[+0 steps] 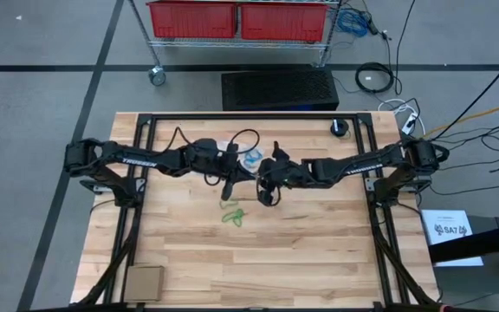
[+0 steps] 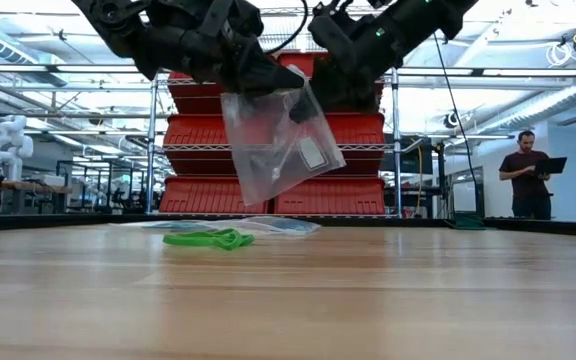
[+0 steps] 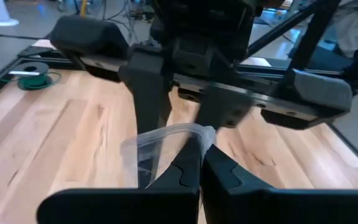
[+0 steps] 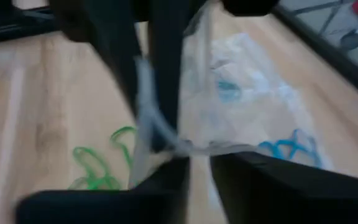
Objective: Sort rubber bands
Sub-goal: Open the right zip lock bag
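Note:
A clear plastic bag (image 2: 278,140) hangs in the air between my two grippers, above the middle of the table. My left gripper (image 1: 226,186) is shut on it from the left, and my right gripper (image 1: 267,189) is closing on it from the right. Green rubber bands (image 1: 232,215) lie loose on the wood just nearer than the grippers; they also show in the low view (image 2: 208,238) and the right wrist view (image 4: 98,165). Blue rubber bands (image 4: 284,146) lie inside a second clear bag (image 1: 251,159) flat on the table behind the grippers. My left gripper pinches the hanging bag's top edge (image 3: 166,134) between its two fingers (image 3: 185,171), coming from the table's left and slanting down. The bag hangs below, clear of the table. My right gripper is closing on the same bag's top edge (image 4: 169,142) on the opposite side, coming from the table's right and slanting down. The bag hangs slack under it (image 2: 313,120).
A flat cardboard piece (image 1: 144,282) lies at the near left corner, and a dark round object (image 1: 340,128) sits at the far right. A spool of green wire (image 3: 33,73) sits near the table's edge. A person (image 2: 530,172) stands far off in the room.

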Tool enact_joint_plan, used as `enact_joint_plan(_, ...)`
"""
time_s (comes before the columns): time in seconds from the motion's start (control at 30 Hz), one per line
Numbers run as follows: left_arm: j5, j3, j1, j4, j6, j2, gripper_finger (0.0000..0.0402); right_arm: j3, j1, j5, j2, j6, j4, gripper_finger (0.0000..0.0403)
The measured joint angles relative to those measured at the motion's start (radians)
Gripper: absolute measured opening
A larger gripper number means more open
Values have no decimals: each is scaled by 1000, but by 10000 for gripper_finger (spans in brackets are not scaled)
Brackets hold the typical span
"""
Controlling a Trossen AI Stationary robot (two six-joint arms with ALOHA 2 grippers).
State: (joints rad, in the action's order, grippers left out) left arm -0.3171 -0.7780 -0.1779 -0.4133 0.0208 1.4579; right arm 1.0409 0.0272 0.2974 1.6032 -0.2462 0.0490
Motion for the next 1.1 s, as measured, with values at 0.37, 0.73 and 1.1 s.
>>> enact_joint_plan(0.37, 94, 0, 46, -27, -1, 0, 0, -74, 56, 18, 7, 122, -187, 1)
enact_joint_plan(0.73, 166, -1, 69, -87, -5, 1, 0, -188, 50, 7, 8, -38, -438, 67)
enact_joint_plan(1.1, 165, -2, 69, 92, -54, -79, 0, -188, 50, 7, -87, -44, -260, 209)
